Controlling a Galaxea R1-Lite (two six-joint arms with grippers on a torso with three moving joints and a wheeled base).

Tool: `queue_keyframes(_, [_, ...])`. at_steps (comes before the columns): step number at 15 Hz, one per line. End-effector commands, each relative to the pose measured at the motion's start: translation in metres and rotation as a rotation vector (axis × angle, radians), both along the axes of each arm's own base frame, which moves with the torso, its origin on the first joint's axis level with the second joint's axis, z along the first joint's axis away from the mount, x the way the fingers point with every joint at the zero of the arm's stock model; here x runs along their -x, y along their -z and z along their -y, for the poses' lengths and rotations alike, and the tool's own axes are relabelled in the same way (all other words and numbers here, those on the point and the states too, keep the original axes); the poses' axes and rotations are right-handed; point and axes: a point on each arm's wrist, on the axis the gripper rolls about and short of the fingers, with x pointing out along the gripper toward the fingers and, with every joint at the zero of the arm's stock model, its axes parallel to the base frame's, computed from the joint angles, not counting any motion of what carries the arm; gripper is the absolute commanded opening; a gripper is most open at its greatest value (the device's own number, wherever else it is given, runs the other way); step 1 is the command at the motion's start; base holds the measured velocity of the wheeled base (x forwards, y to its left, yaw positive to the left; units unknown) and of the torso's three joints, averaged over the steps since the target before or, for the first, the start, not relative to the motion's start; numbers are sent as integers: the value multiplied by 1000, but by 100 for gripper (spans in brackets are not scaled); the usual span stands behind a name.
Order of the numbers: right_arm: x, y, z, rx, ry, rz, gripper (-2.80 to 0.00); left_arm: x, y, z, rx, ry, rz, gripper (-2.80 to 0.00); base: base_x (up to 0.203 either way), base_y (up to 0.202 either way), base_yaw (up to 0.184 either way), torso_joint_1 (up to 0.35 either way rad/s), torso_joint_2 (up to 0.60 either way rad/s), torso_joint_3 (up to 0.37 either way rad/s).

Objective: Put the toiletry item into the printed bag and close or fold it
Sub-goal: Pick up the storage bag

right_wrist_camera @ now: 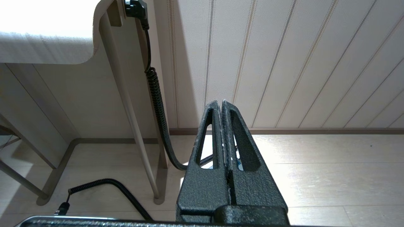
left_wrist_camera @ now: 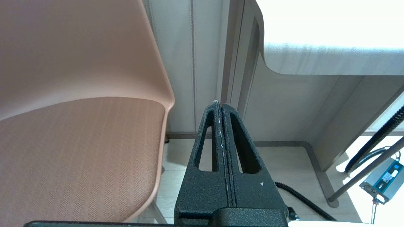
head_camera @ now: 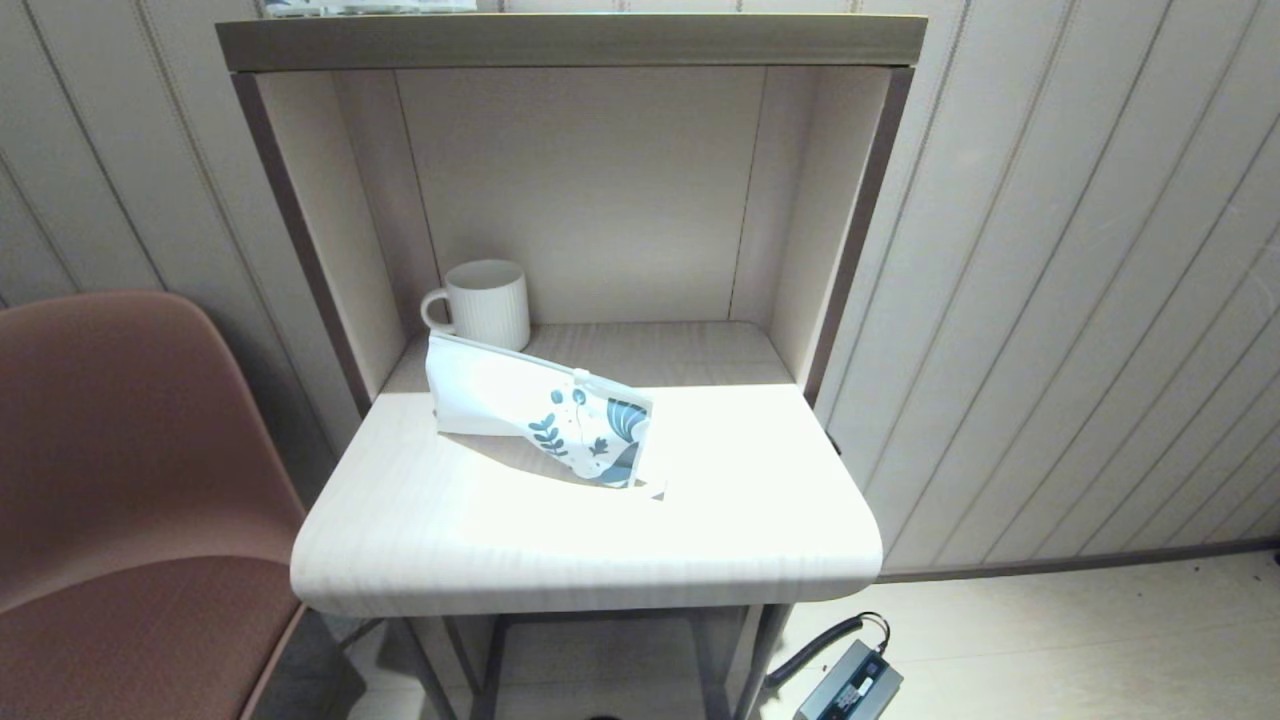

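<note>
The printed bag (head_camera: pixel 540 412), a white soft pouch with dark blue leaves and flowers at its right end, lies on the pale table (head_camera: pixel 590 520) left of centre, its zip edge tilted up. No toiletry item shows in any view. Neither arm appears in the head view. My left gripper (left_wrist_camera: pixel 220 105) hangs shut and empty at the table's level, beside the chair. At the table's right side, my right gripper (right_wrist_camera: pixel 220 103) is also shut with nothing in it, above the floor.
A white ribbed mug (head_camera: pixel 485 303) stands behind the bag, inside the open cabinet niche (head_camera: pixel 600 200). A brown chair (head_camera: pixel 130 480) is close on the left. A coiled black cable (right_wrist_camera: pixel 156 104) and a power brick (head_camera: pixel 850 685) lie by the table's legs.
</note>
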Motion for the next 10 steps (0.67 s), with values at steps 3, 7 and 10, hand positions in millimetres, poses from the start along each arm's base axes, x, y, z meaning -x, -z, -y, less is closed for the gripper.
queue_keyframes(3, [0, 0, 0, 0, 0, 0, -280, 0, 0, 0, -2, -1, 1, -280, 0, 0, 0, 0, 0, 0])
queue_keyframes(7, [0, 0, 0, 1, 0, 0, -280, 0, 0, 0, -5, 0, 0, -280, 0, 0, 0, 0, 0, 0])
queue_keyframes(10, [0, 0, 0, 2, 1, 0, -280, 0, 0, 0, -7, 0, 0, -280, 0, 0, 0, 0, 0, 0])
